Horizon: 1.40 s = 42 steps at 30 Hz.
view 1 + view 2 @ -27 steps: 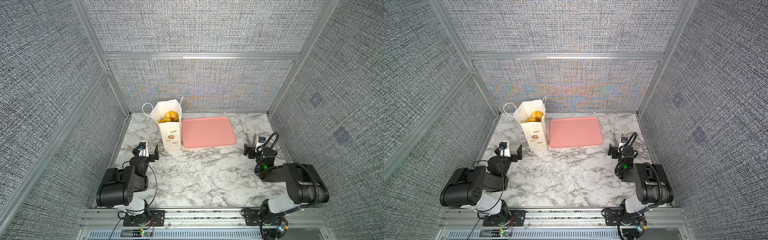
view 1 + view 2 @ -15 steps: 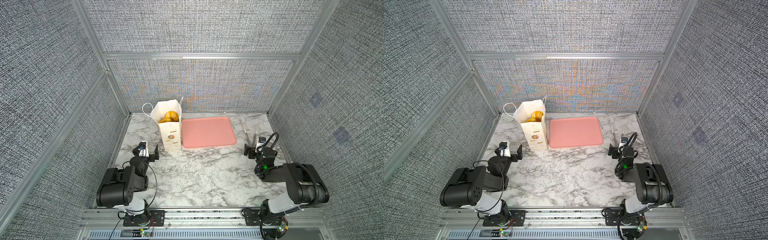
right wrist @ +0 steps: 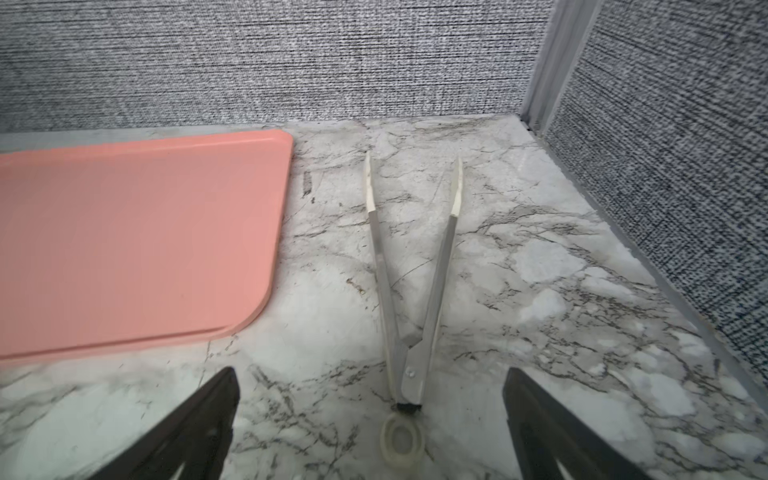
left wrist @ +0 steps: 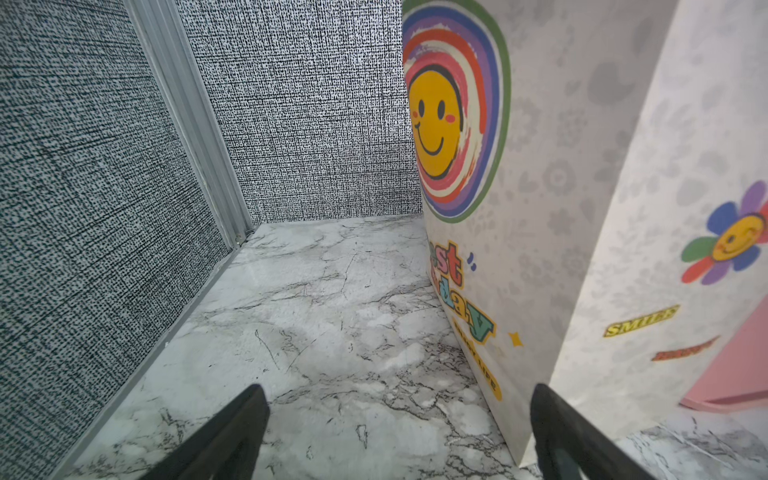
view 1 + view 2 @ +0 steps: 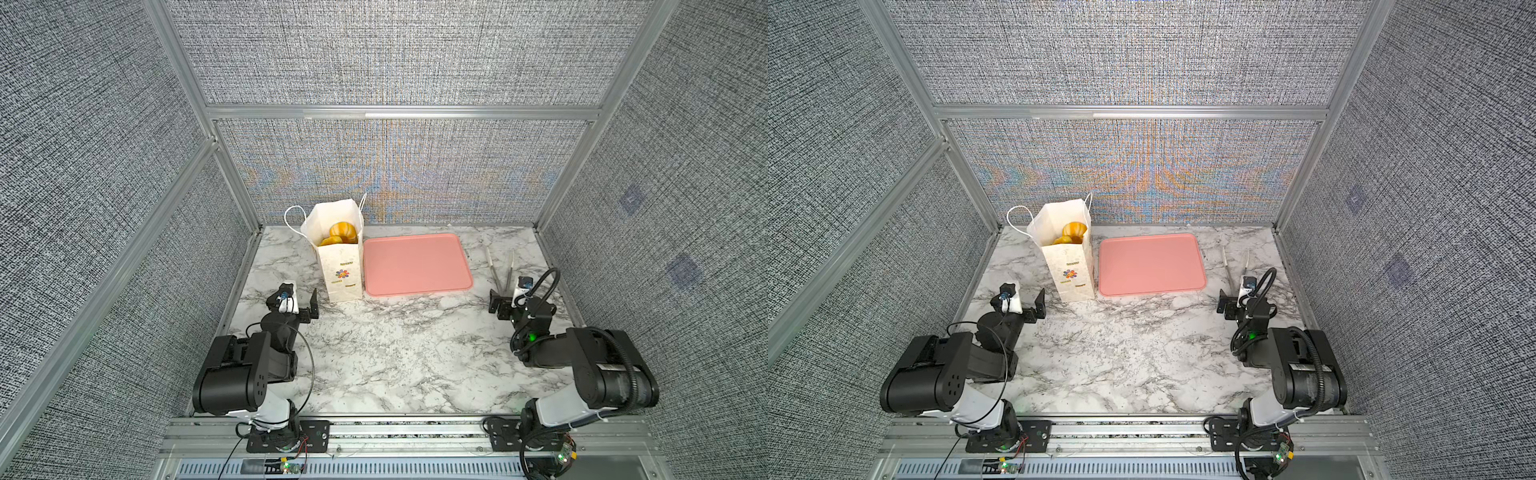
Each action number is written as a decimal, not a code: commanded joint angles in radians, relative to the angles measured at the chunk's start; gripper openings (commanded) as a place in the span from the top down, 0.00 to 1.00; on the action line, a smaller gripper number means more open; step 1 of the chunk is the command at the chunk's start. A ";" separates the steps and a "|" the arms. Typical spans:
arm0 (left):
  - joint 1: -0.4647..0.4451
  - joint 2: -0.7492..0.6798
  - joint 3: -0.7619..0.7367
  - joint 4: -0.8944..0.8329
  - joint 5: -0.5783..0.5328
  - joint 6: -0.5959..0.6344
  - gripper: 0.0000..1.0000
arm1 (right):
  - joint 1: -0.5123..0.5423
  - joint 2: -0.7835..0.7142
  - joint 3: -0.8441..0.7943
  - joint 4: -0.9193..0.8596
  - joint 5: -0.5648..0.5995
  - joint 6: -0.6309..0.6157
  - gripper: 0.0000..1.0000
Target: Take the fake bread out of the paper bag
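Fake bread inside the paper bag shows only in both top views; left hand beside it, right hand well apart, both spread.

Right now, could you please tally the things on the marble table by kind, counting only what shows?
paper bag: 1
fake bread pieces showing in the bag's mouth: 2 (more may lie hidden below)
pink tray: 1
metal tongs: 1
Total: 5
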State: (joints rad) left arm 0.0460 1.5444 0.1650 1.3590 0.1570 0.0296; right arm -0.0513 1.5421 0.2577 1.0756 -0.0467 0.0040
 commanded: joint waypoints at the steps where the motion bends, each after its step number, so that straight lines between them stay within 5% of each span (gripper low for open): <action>1: -0.001 -0.004 0.001 0.010 -0.009 0.008 0.01 | 0.009 0.003 -0.078 0.216 0.109 0.023 0.01; 2: -0.002 -0.003 0.002 0.009 -0.009 0.007 0.01 | 0.007 0.007 -0.103 0.258 0.299 0.101 0.01; 5: -0.004 -0.003 0.003 0.008 -0.012 0.008 0.02 | -0.020 0.015 -0.124 0.302 0.280 0.137 0.01; 12: -0.039 -0.080 -0.045 0.039 -0.117 0.017 0.05 | -0.007 -0.144 -0.014 -0.055 0.239 0.097 0.01; 17: -0.081 -0.405 0.021 -0.354 -0.434 -0.100 0.03 | -0.037 -0.416 0.221 -0.652 0.423 0.380 0.01; 20: -0.080 -0.581 0.076 -0.646 -0.602 -0.266 0.01 | -0.065 -0.434 0.318 -0.808 0.301 0.420 0.01; 24: -0.081 -0.764 0.152 -0.977 -0.662 -0.400 0.00 | -0.068 -0.366 0.467 -1.033 0.161 0.374 0.01; 29: -0.080 -0.898 0.264 -1.206 -0.531 -0.411 0.00 | -0.068 -0.209 0.639 -1.273 0.101 0.327 0.01; 36: -0.081 -0.935 0.442 -1.454 -0.195 -0.231 0.00 | -0.069 -0.027 0.768 -1.347 0.004 0.211 0.01; 42: -0.081 -0.942 0.503 -1.514 -0.081 -0.206 0.00 | -0.068 0.086 0.784 -1.312 0.004 0.163 0.01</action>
State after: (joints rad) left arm -0.0357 0.6052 0.6426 -0.0895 -0.0250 -0.2222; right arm -0.1200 1.6066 1.0344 -0.2169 -0.0372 0.2092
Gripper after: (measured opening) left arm 0.995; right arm 0.991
